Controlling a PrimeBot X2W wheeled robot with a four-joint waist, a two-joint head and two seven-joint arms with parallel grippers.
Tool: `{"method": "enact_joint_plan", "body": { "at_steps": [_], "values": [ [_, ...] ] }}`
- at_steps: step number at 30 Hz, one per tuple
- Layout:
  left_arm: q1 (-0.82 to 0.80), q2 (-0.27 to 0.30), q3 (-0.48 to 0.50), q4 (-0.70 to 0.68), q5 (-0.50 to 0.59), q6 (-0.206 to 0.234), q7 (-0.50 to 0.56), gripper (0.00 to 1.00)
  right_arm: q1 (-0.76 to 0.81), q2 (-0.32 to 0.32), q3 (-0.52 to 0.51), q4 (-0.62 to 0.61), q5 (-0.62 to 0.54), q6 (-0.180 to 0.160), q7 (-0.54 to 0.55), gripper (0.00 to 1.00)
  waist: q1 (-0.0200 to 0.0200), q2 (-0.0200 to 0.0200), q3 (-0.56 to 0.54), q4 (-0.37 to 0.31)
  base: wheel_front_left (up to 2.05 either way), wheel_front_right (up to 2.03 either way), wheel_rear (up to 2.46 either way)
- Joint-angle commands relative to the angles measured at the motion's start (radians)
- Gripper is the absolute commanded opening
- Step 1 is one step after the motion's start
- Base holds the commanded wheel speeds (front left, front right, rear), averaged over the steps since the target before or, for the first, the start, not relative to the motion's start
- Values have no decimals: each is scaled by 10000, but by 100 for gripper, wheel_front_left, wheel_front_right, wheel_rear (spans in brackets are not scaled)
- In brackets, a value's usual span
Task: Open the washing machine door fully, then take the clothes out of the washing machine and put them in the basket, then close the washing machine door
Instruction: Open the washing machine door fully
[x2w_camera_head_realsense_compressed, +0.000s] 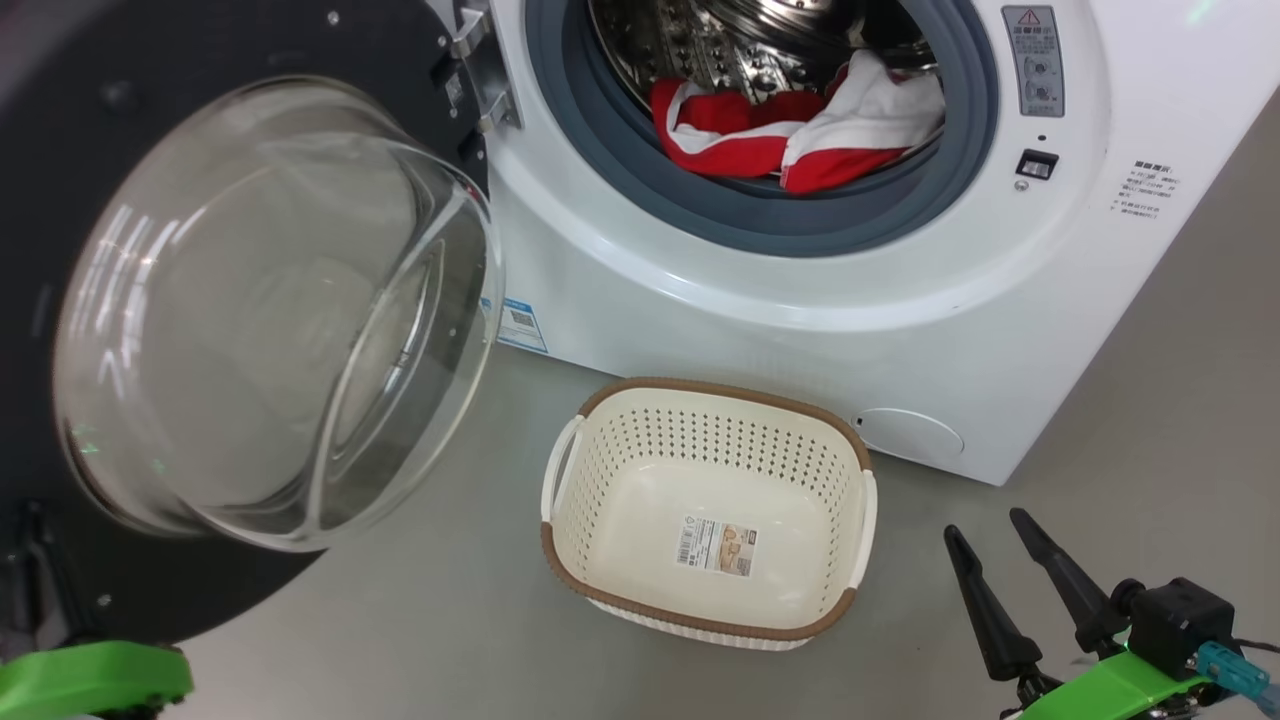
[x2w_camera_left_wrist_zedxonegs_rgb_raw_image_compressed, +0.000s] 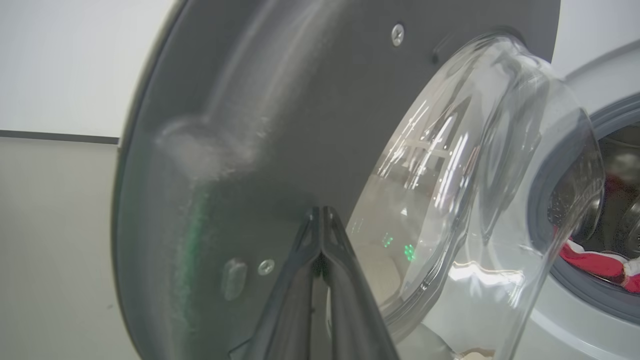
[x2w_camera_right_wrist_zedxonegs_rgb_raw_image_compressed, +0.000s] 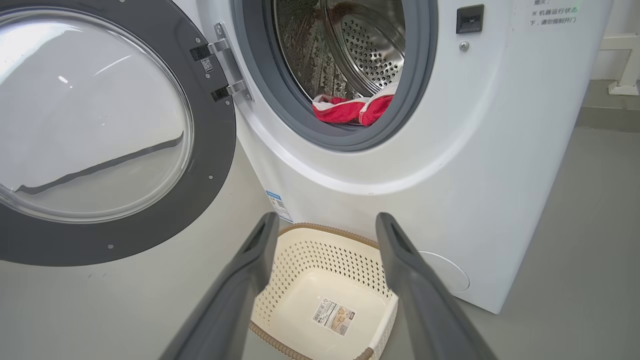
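The washing machine door (x2w_camera_head_realsense_compressed: 250, 300) stands swung open at the left, its glass bowl bulging toward me. Red and white clothes (x2w_camera_head_realsense_compressed: 800, 130) lie inside the steel drum of the white washing machine (x2w_camera_head_realsense_compressed: 900, 330). The cream basket (x2w_camera_head_realsense_compressed: 710, 510) sits on the floor in front of the machine with nothing in it. My left gripper (x2w_camera_left_wrist_zedxonegs_rgb_raw_image_compressed: 320, 212) is shut, fingertips pressed together right at the door's dark inner rim (x2w_camera_left_wrist_zedxonegs_rgb_raw_image_compressed: 280, 125). My right gripper (x2w_camera_head_realsense_compressed: 985, 530) is open at the lower right, above the floor beside the basket (x2w_camera_right_wrist_zedxonegs_rgb_raw_image_compressed: 325, 295), holding nothing. The clothes (x2w_camera_right_wrist_zedxonegs_rgb_raw_image_compressed: 352, 107) show through the opening.
Grey floor (x2w_camera_head_realsense_compressed: 1150, 450) stretches to the right of the machine and around the basket. The open door takes up the left side. A pale wall with a dark strip (x2w_camera_left_wrist_zedxonegs_rgb_raw_image_compressed: 55, 135) lies beyond the door.
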Motion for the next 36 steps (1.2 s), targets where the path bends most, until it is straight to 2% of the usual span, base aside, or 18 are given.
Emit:
{"method": "enact_joint_plan", "body": {
  "at_steps": [1, 18, 29, 36],
  "values": [
    [-543, 336, 625, -66, 143, -89, -120, 0, -349, -220, 205, -231, 54, 65, -134, 100, 0, -1, 127, -79, 0, 0, 0],
    [-2636, 747, 2810, 1518, 971, -402, -120, 0, -849, -675, 213, -523, -1, 65, -134, 100, 0, -1, 1243, -450, 0, 0, 0],
    [-3383, 1039, 3744, 2323, 1321, -681, -120, 0, -971, -753, 183, -527, -3, 65, -134, 100, 0, -1, 1429, -610, 0, 0, 0],
    [-3516, 1078, 4007, 2549, 1558, -891, -120, 0, -933, -662, 169, -483, 1, 65, -134, 100, 0, -1, 1302, -575, 0, 0, 0]
  ]
}}
